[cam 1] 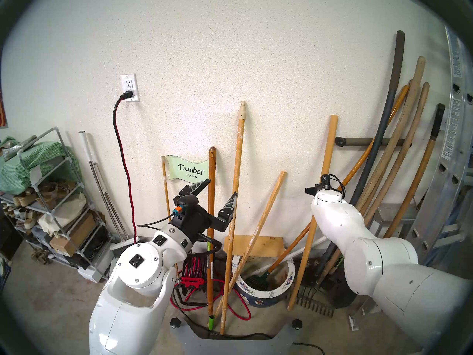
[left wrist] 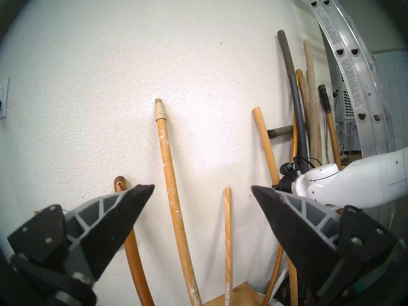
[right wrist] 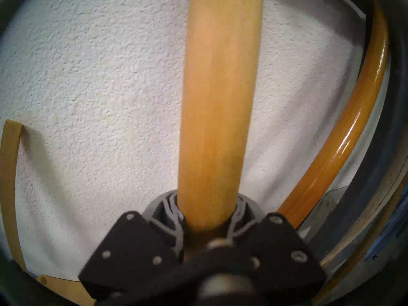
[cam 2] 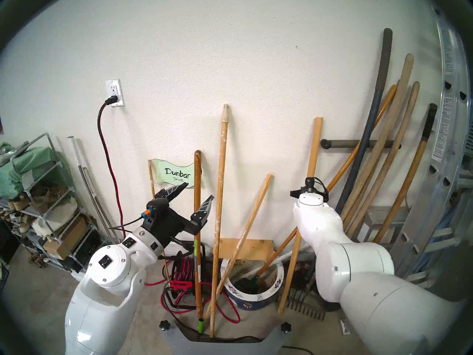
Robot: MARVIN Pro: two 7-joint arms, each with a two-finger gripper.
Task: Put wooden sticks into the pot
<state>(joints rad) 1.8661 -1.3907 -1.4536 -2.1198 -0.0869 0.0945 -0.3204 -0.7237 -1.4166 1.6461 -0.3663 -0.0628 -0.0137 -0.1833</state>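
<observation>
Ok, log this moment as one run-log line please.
right hand: shut on thick dowel, foot outside pot | left hand: open, empty, near paint-flecked handle | pot: holds small rake, no sticks yet

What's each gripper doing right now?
Left gripper: open, empty, fingers short of the paint-flecked handle, not touching.
Right gripper: shut on the thick yellow dowel.
</observation>
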